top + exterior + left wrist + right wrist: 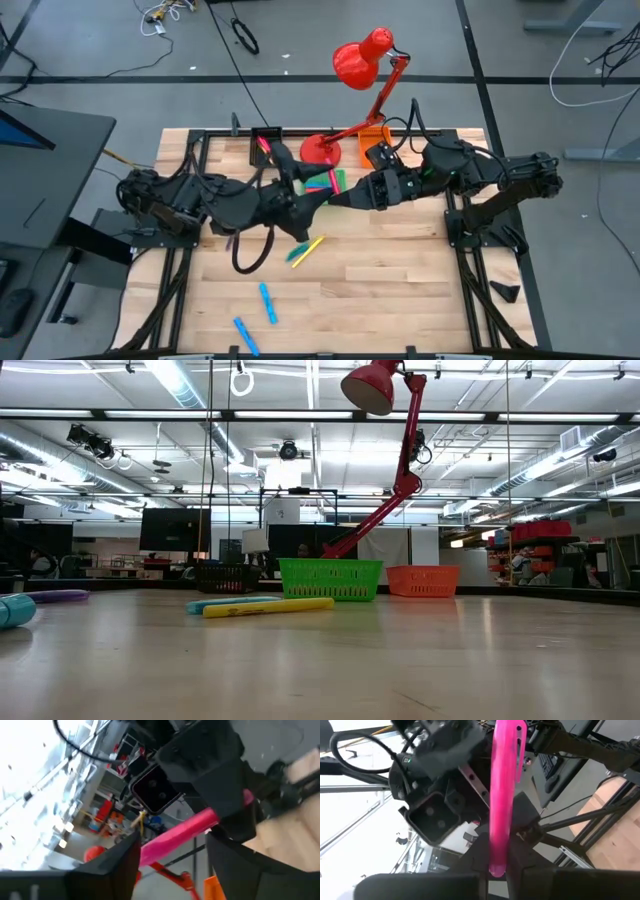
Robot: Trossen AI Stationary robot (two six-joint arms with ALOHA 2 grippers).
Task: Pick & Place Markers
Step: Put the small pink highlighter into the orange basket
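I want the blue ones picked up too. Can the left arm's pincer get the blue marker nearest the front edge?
Probably yes. The thin blue marker lies alone on bare wooden table, nothing over it. The left pincer, open, hovers by the green bin and must swing back.

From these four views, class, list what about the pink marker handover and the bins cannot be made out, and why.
- High view: the pink marker is hidden where the arms meet over the green bin.
- Low view: neither end effector shows, since both are above the frame.
- Right wrist view: the right end effector grips the pink marker; its far end is cut off.
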